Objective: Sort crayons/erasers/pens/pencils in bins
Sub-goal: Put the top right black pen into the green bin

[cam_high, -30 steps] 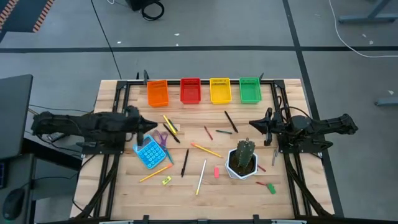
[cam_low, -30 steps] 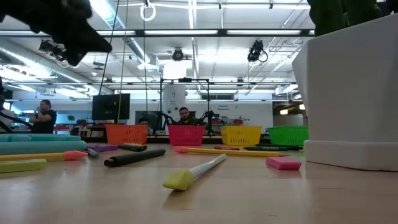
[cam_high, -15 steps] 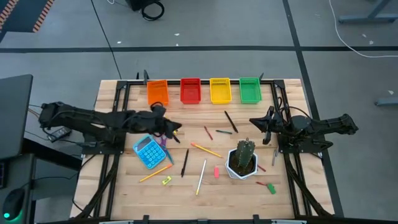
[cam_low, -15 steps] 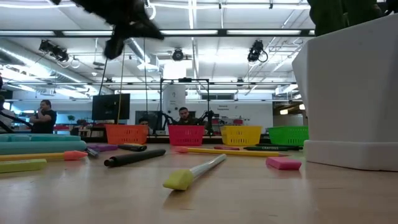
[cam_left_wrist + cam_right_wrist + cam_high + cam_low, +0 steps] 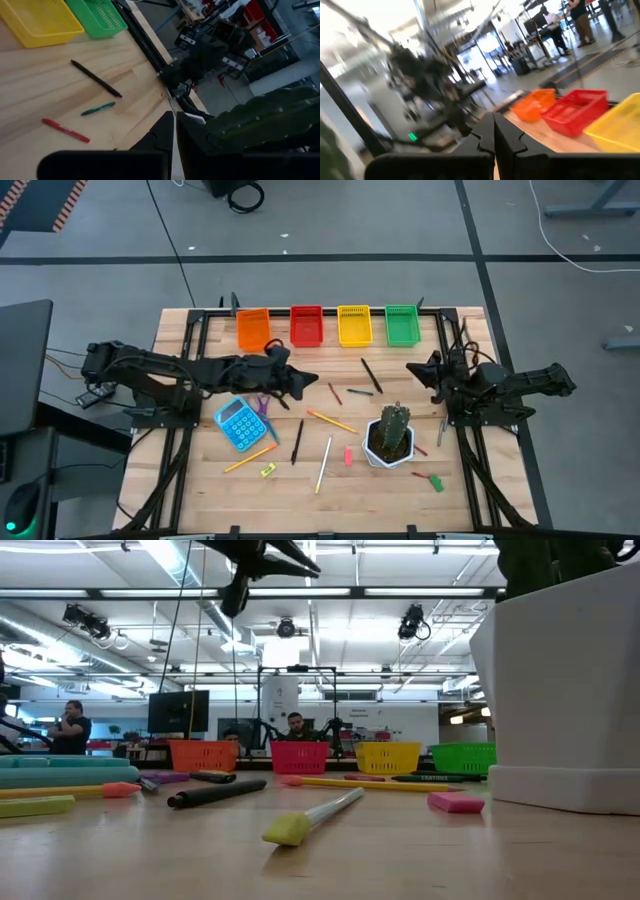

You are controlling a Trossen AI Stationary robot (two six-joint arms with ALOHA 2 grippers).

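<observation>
Four bins stand in a row at the table's far edge: orange (image 5: 253,330), red (image 5: 306,326), yellow (image 5: 354,325) and green (image 5: 402,325). Pens, pencils, crayons and erasers lie loose on the wood: a black pen (image 5: 371,375), a red crayon (image 5: 335,393), a green crayon (image 5: 360,391), a yellow pencil (image 5: 332,421), a pale pencil (image 5: 324,463) and a pink eraser (image 5: 348,456). My left gripper (image 5: 300,383) hangs shut and empty above the table's middle, left of the red crayon. My right gripper (image 5: 412,370) waits shut at the right edge.
A white pot with a cactus (image 5: 390,437) stands right of centre, near the right arm. A blue calculator (image 5: 240,423) and purple scissors (image 5: 260,404) lie below the left arm. More small items lie near the front edge (image 5: 268,471) and front right (image 5: 430,478).
My left gripper has swung from beside the calculator toward the table's right, out over the middle, rising a little and rolling about its own axis. My right gripper has stayed in place but tipped up and rolled slightly.
</observation>
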